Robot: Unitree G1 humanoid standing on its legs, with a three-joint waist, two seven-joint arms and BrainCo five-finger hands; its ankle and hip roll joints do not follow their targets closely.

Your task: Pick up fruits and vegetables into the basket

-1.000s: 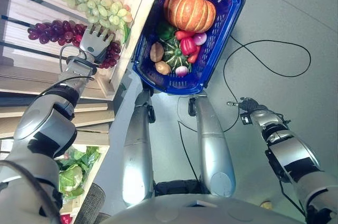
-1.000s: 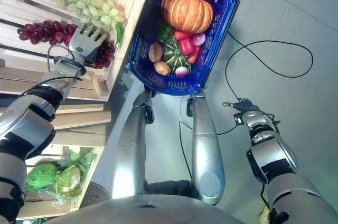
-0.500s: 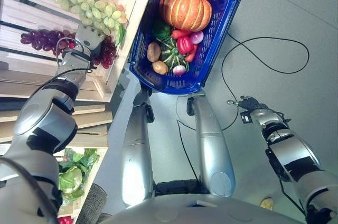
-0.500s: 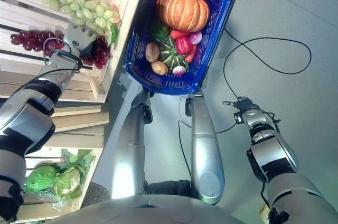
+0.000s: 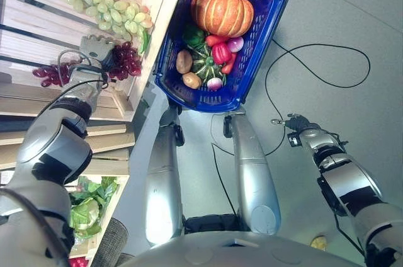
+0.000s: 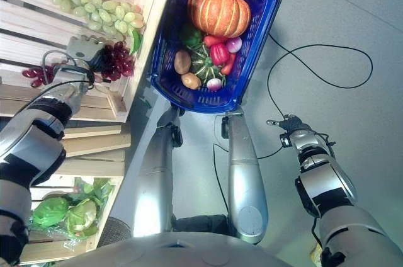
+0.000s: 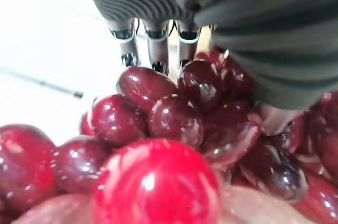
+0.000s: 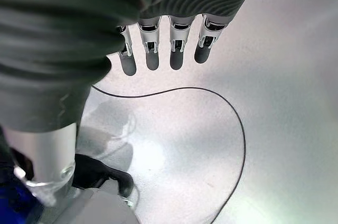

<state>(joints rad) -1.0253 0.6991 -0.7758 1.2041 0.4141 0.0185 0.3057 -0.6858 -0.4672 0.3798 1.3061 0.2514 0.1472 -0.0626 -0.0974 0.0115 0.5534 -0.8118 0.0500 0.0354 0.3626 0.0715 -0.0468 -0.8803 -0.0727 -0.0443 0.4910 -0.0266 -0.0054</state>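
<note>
My left hand [image 5: 94,48] is at the wooden shelf, fingers curled round a bunch of dark red grapes [image 5: 124,62]. Part of the bunch [image 6: 38,75] trails out behind the wrist. In the left wrist view the red grapes [image 7: 174,123] press up against the fingers [image 7: 153,49]. A blue basket [image 5: 271,21] stands on the floor to the right of the shelf. It holds an orange pumpkin [image 5: 221,12], a red pepper [image 5: 222,53], a striped green squash [image 5: 204,65] and two potatoes [image 5: 184,61]. My right hand [image 5: 296,122] hangs over the grey floor, fingers [image 8: 153,57] straight, holding nothing.
Green grapes [image 5: 107,5] lie on the wooden shelf [image 5: 38,100] just past the red bunch. The shelf's raised front rim [image 5: 135,94] runs between the grapes and the basket. Green cabbages [image 5: 85,207] sit in a lower crate.
My left hand's spread fingers have curled round the red grape bunch, and the bunch has shifted along the shelf with the hand. The right hand has stayed where it was.
</note>
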